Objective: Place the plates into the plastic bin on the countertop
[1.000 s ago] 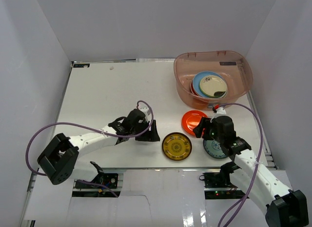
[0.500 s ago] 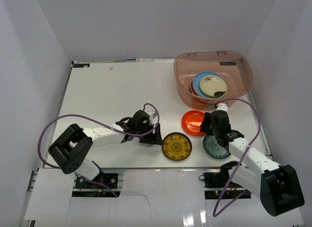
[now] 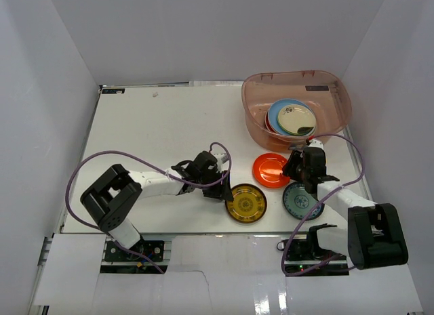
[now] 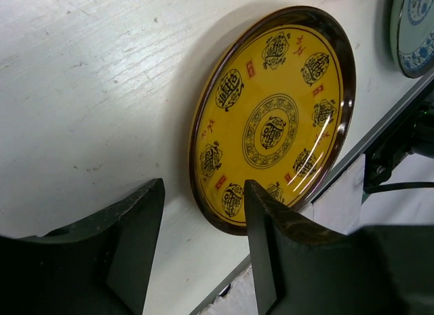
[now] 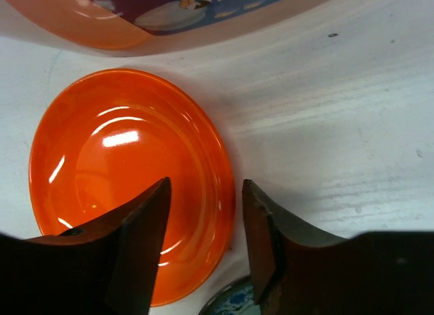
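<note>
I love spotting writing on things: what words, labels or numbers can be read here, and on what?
Nothing reads clearly.
On the amber plate: dark character-like medallions and small red marks, too stylised to read.
On the plastic bin: a small dark label near its far rim, too small to read.

The left hand [image 3: 218,187] has slid right to the left rim of the amber patterned plate [image 3: 246,202], while the right hand [image 3: 296,167] has moved up-frame beside the orange-red plate [image 3: 270,170], uncovering the white-blue patterned plate [image 3: 302,201].
</note>
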